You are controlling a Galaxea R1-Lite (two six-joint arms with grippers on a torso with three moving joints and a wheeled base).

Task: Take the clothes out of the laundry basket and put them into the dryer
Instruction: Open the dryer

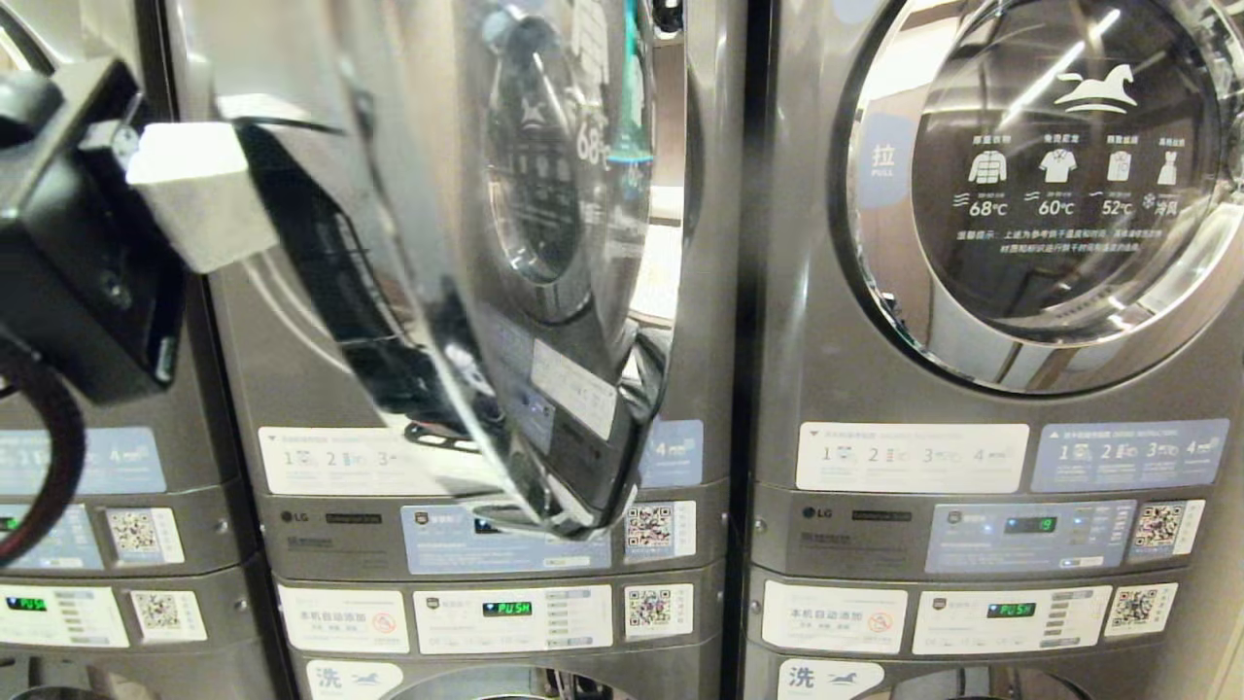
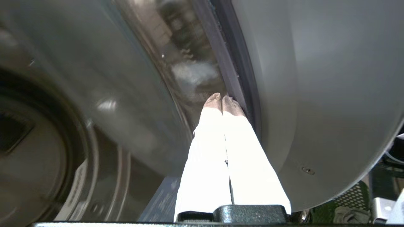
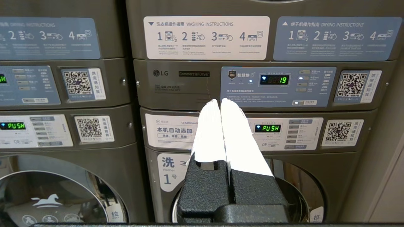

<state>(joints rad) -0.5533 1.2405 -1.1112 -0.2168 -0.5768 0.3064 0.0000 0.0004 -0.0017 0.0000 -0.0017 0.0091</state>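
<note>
Head view: the left gripper (image 1: pixel 185 190) sits nearest the camera, at the edge of the open dryer door (image 1: pixel 466 292). No clothes or laundry basket are visible here.

Left wrist view: fingers (image 2: pixel 217 104) pressed together, holding nothing, tips in the gap beside the door's rim.

Right wrist view: the right gripper (image 3: pixel 220 104) is closed and empty, parked facing the control panel (image 3: pixel 277 86).

Clothes should be soft and light; pinch a bunched fold.
</note>
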